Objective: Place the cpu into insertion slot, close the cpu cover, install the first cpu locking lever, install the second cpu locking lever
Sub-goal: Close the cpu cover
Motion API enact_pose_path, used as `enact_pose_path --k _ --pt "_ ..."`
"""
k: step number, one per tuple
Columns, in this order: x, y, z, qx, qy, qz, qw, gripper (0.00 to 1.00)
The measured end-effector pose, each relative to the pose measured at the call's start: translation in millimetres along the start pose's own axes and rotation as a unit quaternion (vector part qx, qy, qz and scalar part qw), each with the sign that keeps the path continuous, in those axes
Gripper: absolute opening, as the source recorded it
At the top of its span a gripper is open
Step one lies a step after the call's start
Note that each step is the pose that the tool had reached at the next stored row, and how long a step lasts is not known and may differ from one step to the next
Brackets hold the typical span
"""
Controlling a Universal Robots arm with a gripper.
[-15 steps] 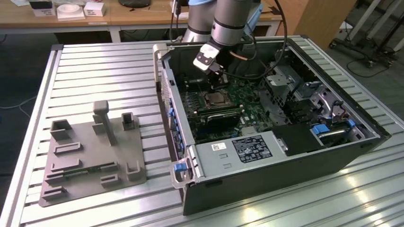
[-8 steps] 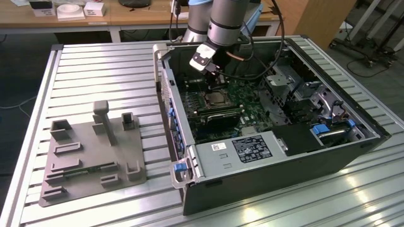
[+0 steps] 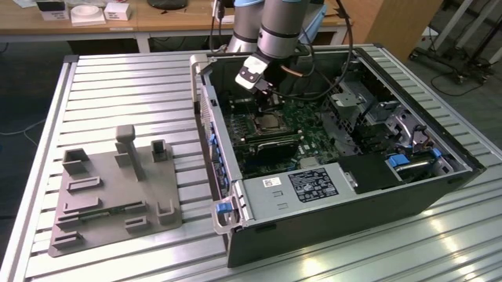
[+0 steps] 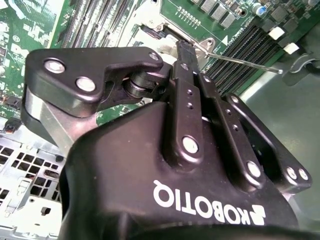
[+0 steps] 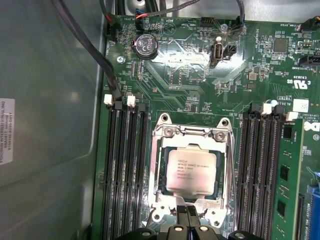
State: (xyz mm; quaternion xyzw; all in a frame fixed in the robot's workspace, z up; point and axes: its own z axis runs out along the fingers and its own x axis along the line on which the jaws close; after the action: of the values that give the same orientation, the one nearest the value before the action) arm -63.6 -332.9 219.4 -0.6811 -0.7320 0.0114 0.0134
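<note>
In the first wrist view the cpu (image 5: 191, 171), a silvery square chip, lies flat in the insertion slot (image 5: 167, 131) on the green board. The cpu cover (image 5: 225, 175), a thin silver frame, is down around it, with the chip's face showing through its window. My gripper (image 5: 181, 212) is shut, its tips together at the socket's edge, with nothing seen between them. The second wrist view has the shut gripper (image 4: 184, 47) by the socket corner, beside a thin metal lever rod (image 4: 245, 63) reaching out over memory slots. From outside, the gripper (image 3: 265, 89) hangs just above the socket (image 3: 271, 122).
Long black memory slots (image 5: 125, 170) flank the socket on both sides. Black cables (image 5: 95, 55) run along the case wall. A grey box with a black label (image 3: 314, 185) fills the case's near end. A grey fixture plate (image 3: 117, 194) lies on the slatted table on the exterior view's left.
</note>
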Motion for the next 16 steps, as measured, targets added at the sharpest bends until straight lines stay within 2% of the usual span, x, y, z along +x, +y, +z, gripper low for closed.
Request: enact_pose_path --k 5,9,16 --pt "0.0 0.3 7.0 -0.0052 -0.0005 0.0 1.0 0.1" --pt "0.0 0.5 12.5 -0.0055 -0.0004 0.0 1.0 0.1" --pt "0.0 0.5 16.6 -0.0054 -0.0005 0.0 1.0 0.1"
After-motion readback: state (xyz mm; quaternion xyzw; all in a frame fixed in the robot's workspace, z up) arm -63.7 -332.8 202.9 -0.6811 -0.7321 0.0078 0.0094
